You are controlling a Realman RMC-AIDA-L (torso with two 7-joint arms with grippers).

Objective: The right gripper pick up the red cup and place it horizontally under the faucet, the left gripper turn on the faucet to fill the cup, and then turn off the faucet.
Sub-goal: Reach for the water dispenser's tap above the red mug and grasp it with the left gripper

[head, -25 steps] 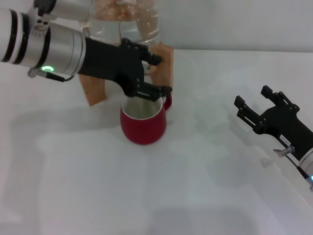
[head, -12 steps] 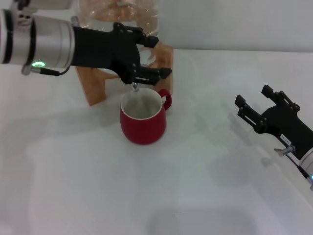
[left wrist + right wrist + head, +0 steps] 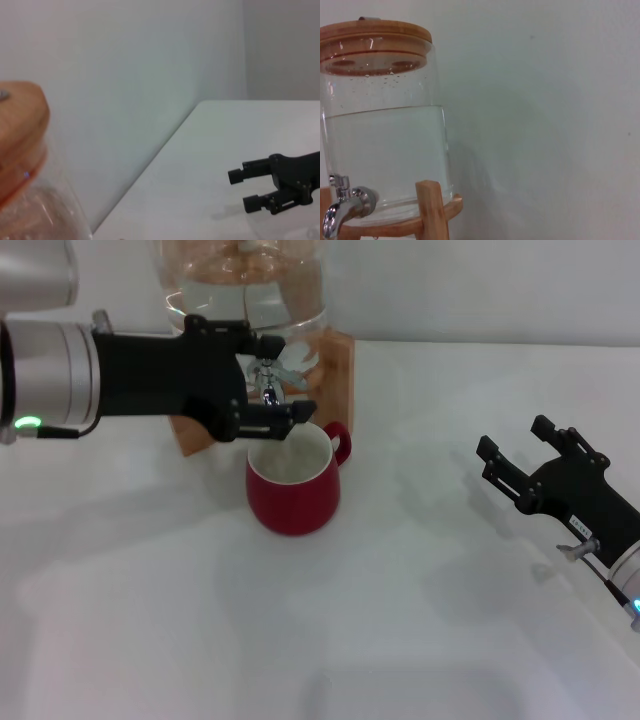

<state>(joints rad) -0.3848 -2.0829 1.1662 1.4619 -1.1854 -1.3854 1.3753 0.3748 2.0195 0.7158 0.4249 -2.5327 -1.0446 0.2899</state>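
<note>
In the head view the left gripper (image 3: 268, 408), a black claw with spread fingers, is right at the shiny chrome faucet (image 3: 270, 368) above the glossy red ceramic cup (image 3: 292, 478); the left wrist view shows the right gripper (image 3: 272, 187) released, well off; the right wrist view shows the faucet alone.

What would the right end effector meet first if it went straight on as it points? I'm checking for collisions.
Probably nothing near: the right end effector points across bare table toward the jar and its faucet. The cup seems below that line, though depth is unclear.
</note>
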